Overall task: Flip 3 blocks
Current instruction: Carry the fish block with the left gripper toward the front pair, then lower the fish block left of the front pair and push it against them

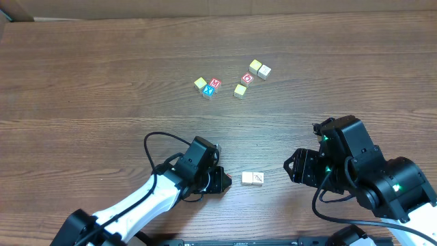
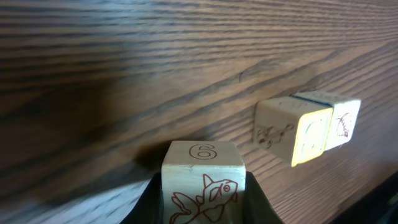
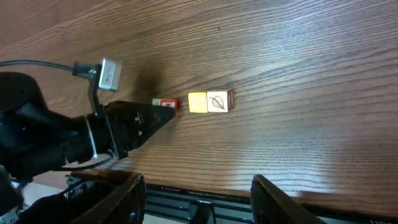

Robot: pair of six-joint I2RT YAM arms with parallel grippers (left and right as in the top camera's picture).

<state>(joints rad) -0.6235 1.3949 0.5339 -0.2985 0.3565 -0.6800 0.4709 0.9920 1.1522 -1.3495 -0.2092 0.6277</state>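
The left end effector [image 1: 216, 180] is clamping down on the held block [image 2: 200, 179], its dark fingers [image 2: 152, 202] pressing against both sides of the cube. This block is showing a "6" on its top face and a fish drawing on the face turned to the left wrist camera, and it is sitting low at the near edge of the desk [image 1: 102, 102]; whether it is touching the wood cannot be told. Just beside it, toward the right arm, the yellow-faced block [image 1: 248, 178] and the leaf block [image 1: 258, 178] are lying on the desk, touching each other side by side, with a small gap separating them from the held block. The right end effector [image 1: 295, 167] is hovering near the leaf block with its fingers standing apart and nothing between them. Well apart from all this, toward the far side of the desk, the red M block [image 1: 214, 83] and the red O block [image 1: 247, 78] are lying among a loose scatter of other small cubes.
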